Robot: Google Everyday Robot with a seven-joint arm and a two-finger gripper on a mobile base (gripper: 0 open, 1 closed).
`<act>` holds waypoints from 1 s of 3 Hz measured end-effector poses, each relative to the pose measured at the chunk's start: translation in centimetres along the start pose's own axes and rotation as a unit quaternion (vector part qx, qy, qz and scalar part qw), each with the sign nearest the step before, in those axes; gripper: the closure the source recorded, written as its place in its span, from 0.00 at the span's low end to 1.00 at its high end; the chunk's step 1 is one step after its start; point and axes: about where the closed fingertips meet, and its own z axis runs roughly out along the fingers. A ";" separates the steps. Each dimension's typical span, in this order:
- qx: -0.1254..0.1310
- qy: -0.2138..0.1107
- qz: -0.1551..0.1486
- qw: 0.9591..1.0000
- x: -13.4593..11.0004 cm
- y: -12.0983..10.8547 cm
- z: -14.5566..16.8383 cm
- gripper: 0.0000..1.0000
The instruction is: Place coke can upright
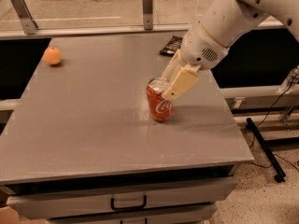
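The coke can is red with white script and a silver top. It stands nearly upright on the grey table, right of the middle, its base on the surface. My gripper reaches down from the upper right on the white arm. Its cream fingers are closed around the can's upper right side, near the rim.
A round orange fruit lies at the table's far left. A dark flat packet lies at the far edge behind the arm. Metal rail posts stand behind the table. A drawer with a black handle is below the front edge.
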 end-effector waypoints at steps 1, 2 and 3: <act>-0.004 0.006 0.002 1.000 0.5 0.5 -0.1 0.82; -0.004 0.006 0.003 1.000 0.6 0.5 -0.2 0.59; -0.004 0.006 0.003 1.000 0.5 0.5 -0.2 0.36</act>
